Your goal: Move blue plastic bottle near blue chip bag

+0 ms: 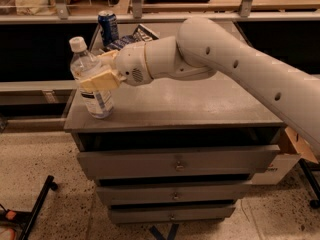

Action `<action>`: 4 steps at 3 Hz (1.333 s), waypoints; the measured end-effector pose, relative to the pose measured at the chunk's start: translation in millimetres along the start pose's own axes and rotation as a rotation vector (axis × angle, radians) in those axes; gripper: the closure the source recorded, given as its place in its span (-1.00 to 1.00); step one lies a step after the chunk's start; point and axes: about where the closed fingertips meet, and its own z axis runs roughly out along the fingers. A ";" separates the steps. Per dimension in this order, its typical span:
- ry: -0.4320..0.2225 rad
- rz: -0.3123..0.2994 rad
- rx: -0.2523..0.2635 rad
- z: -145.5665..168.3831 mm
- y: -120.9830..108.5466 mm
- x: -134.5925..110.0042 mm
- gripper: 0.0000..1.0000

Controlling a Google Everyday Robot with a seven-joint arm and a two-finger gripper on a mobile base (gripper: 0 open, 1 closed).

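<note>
The blue plastic bottle (93,91), clear with a white cap and a white-and-blue label, stands at the front left corner of the grey cabinet top (200,106), leaning slightly left. My gripper (103,69) is at its middle, with one tan finger (99,80) across the front of the bottle and the other behind it, shut on the bottle. The blue chip bag (142,33) lies at the back of the top and is partly hidden behind my wrist.
A dark blue soda can (108,27) stands at the back left, next to the chip bag. The cabinet has drawers (175,161) below. A shelf rail (150,16) runs behind it. A cardboard box (292,149) sits on the floor at the right.
</note>
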 end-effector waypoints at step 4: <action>0.046 0.029 0.135 -39.2 -15.0 13.9 1.00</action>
